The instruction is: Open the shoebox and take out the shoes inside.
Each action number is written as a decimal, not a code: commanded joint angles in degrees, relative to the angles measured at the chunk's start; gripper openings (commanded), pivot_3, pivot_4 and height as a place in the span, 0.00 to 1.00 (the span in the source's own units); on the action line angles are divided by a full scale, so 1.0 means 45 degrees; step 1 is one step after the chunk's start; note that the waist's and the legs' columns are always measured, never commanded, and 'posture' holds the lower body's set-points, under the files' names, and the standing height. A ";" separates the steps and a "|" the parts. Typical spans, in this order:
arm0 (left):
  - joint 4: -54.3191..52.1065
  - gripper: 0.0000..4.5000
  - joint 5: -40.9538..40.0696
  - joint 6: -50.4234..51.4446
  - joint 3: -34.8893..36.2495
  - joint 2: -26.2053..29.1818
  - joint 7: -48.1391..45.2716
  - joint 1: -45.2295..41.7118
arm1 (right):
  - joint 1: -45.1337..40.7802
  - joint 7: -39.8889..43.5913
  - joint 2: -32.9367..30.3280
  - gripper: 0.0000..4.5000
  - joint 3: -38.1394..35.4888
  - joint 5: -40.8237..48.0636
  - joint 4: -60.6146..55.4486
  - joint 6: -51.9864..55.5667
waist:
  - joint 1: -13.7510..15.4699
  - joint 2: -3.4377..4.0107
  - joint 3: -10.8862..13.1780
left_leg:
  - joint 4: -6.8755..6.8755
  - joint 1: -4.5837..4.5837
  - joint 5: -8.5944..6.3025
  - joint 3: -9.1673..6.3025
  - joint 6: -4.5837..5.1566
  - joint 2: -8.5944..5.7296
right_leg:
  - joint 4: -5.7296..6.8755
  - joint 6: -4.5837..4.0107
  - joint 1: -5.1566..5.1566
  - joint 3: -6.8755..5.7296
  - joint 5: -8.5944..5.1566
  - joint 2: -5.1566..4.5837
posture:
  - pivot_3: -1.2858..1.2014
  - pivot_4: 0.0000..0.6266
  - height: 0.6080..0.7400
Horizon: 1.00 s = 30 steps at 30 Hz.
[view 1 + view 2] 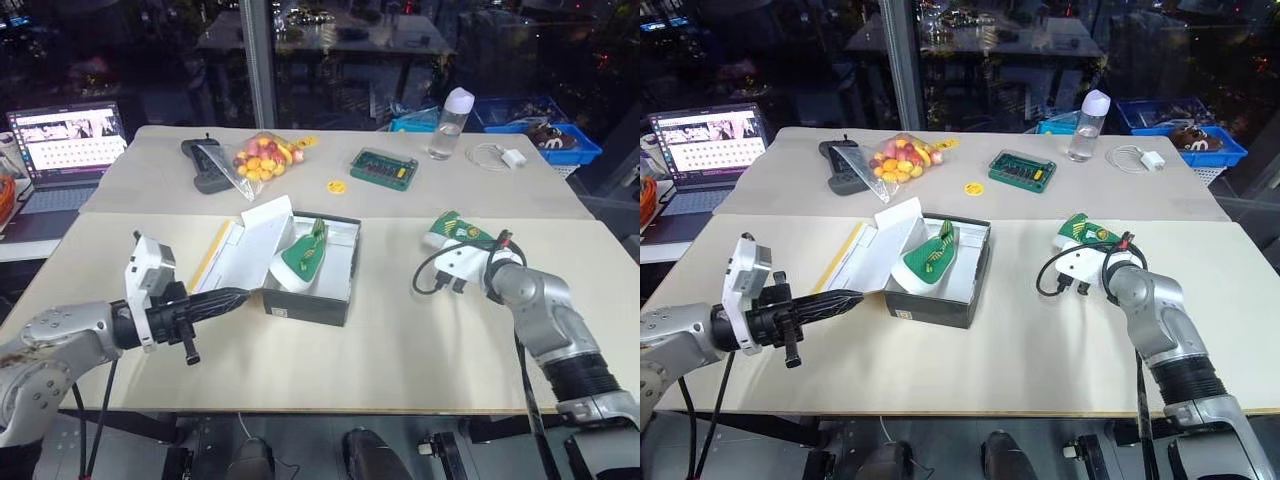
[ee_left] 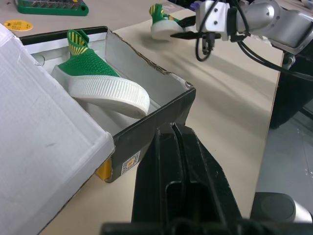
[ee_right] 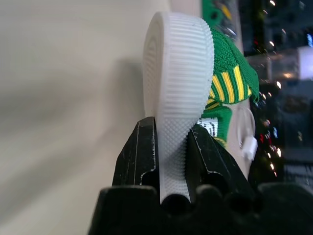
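Closed black fingers of the left gripper point(image 1: 240, 296) rest beside the open shoebox point(image 1: 310, 298), which holds one green shoe point(image 1: 300, 258). Right gripper point(image 3: 172, 147) clamps the other shoe's point(image 3: 188, 83) white sole on the table point(image 1: 400, 350).

left arm point(image 1: 60, 335): silver-grey metal shell, rounded joints, black collar before the wrist
left wrist block point(image 1: 148, 272): white, boxy
left gripper point(image 1: 232, 297): two slim black fingers
right arm point(image 1: 545, 315): silver shell, black ribbed sleeve lower down
right wrist point(image 1: 462, 264): white housing, looping black cable
right fingers point(image 3: 139, 156): black, blocky
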 commanded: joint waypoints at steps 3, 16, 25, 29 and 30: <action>-0.0156 0.00 0.0008 -0.0075 -0.0071 -0.0101 0.0018 -0.0231 | -0.0237 0.0126 0.0342 0.33 0.0058 0.0311 0.0138 0.0419 | 0.0016 0.0000 0.0000 | -0.0010 -0.0004 0.0000 -0.0002 0.0001 0.0001 | 0.0000 0.0008 -0.0003 -0.0003 -0.0006 0.0000 | 0.52 0.24 0.67; -0.0158 0.00 0.0101 -0.0095 -0.0129 -0.0125 0.0035 -0.0244 | 0.0590 0.6232 -0.1023 0.87 -0.0682 0.4060 -0.5109 0.3393 | 0.0089 -0.0003 -0.0002 | -0.0009 0.0002 -0.0001 -0.0002 0.0000 0.0001 | 0.0000 0.0016 0.0004 -0.0003 -0.0007 0.0001 | 0.52 0.24 0.67; -0.0089 0.00 0.0218 -0.0088 -0.0316 -0.0213 0.0107 -0.0455 | -0.4747 0.7371 0.0677 0.87 0.0129 0.6425 -0.3975 0.1567 | -0.0226 -0.0013 -0.0003 | -0.0031 0.0017 -0.0001 -0.0008 0.0000 0.0005 | -0.0002 0.0011 0.0003 -0.0013 -0.0008 0.0003 | 0.52 0.24 0.67; -0.0178 0.00 0.0194 -0.0043 -0.0311 -0.0248 0.0185 -0.0502 | -0.5785 0.7858 0.2257 0.87 0.2274 0.5648 -0.2331 -0.0713 | -0.0243 -0.0013 -0.0002 | -0.0033 -0.0007 -0.0003 -0.0007 0.0000 0.0005 | -0.0017 0.0016 -0.0001 -0.0011 -0.0013 0.0002 | 0.52 0.24 0.67; -0.0224 0.00 0.0161 -0.0009 -0.0289 -0.0253 0.0224 -0.0502 | -0.5933 0.7903 0.2412 0.87 0.2849 0.5170 -0.1645 -0.1592 | -0.0241 -0.0013 -0.0002 | -0.0034 -0.0005 -0.0002 -0.0007 0.0000 0.0005 | -0.0016 0.0017 -0.0001 -0.0011 -0.0012 0.0002 | 0.52 0.24 0.67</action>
